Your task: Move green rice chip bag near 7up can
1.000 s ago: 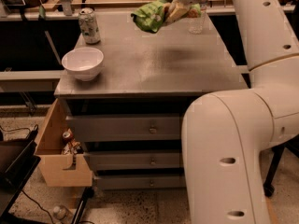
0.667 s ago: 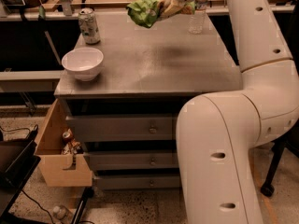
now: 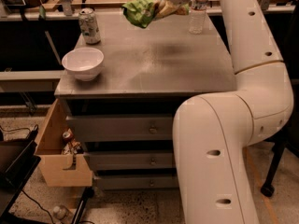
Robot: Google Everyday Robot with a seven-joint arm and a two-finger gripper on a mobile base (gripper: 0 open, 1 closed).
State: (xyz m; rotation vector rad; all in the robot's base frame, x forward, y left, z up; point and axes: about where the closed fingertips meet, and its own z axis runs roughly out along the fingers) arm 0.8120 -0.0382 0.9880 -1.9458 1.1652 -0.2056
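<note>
The green rice chip bag [image 3: 140,10] hangs in the air above the back middle of the grey table [image 3: 154,64], crumpled, with its free end pointing left. My gripper [image 3: 164,4] is shut on the bag's right end, near the top edge of the view. The 7up can [image 3: 89,26] stands upright at the table's back left corner, about a bag's length to the left of the bag and lower.
A white bowl [image 3: 83,62] sits on the table's front left, in front of the can. A clear water bottle [image 3: 197,14] stands at the back right. My white arm [image 3: 243,101] fills the right side. An open cardboard box [image 3: 58,148] stands lower left.
My gripper has carried the bag leftward, toward the can, while keeping it off the table.
</note>
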